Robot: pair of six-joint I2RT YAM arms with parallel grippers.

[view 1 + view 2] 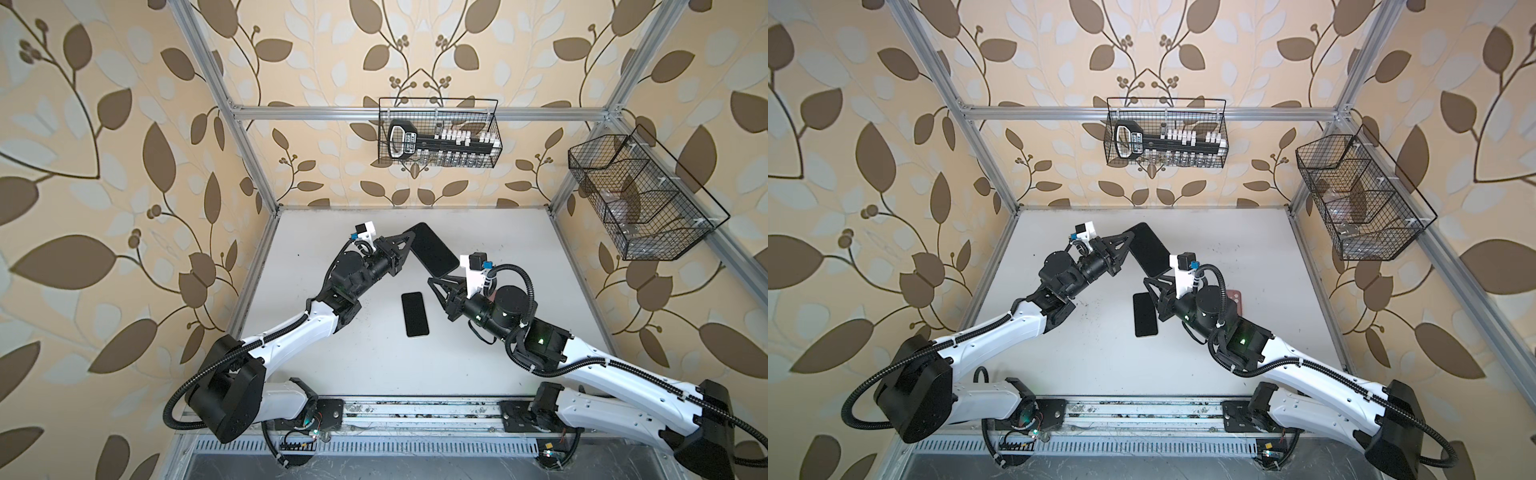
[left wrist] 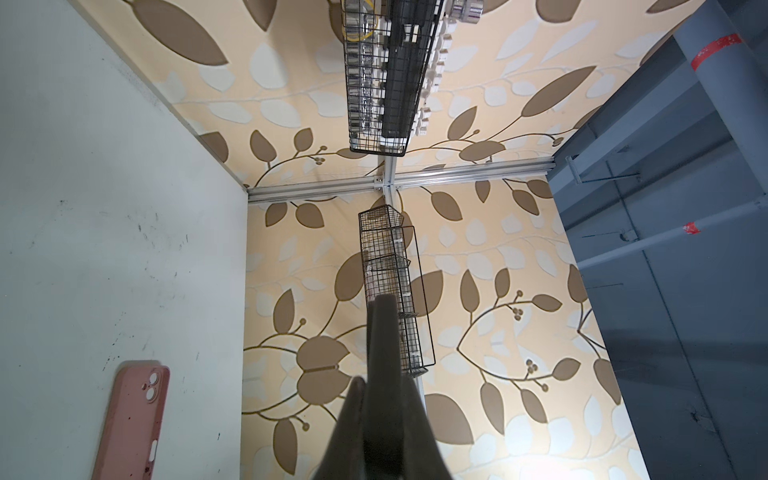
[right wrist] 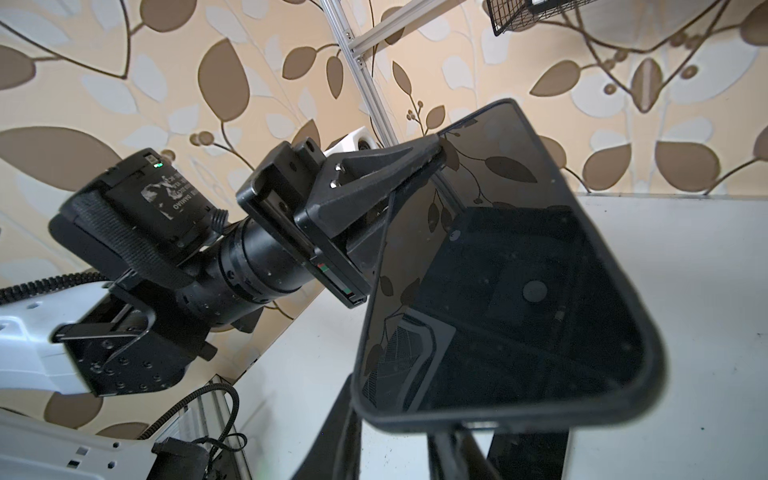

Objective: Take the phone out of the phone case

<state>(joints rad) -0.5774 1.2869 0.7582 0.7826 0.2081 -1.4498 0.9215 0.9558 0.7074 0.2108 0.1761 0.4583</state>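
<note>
Tabletop [image 1: 374,365] scuffed white; phone [image 1: 414,314], pink case [image 2: 133,424] flat; leaf wallpaper [image 1: 104,174].

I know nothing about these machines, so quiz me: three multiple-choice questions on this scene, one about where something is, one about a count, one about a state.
1. Where does the pink case lie?
A) on the table
B) inside a drawer
C) on a chair

2. How many wire baskets hang on the walls?
A) one
B) two
C) four

3. What is the left pincer doing?
A) gaping wide over the table
B) shut on the raised black phone
C) resting inside a basket

Answers:
1 A: the left wrist view shows it lying flat on the white surface.
2 B: one hangs on the back wall, and another on the side wall.
3 B: its fingers clamp one end of the phone, which is held up off the table.
</note>
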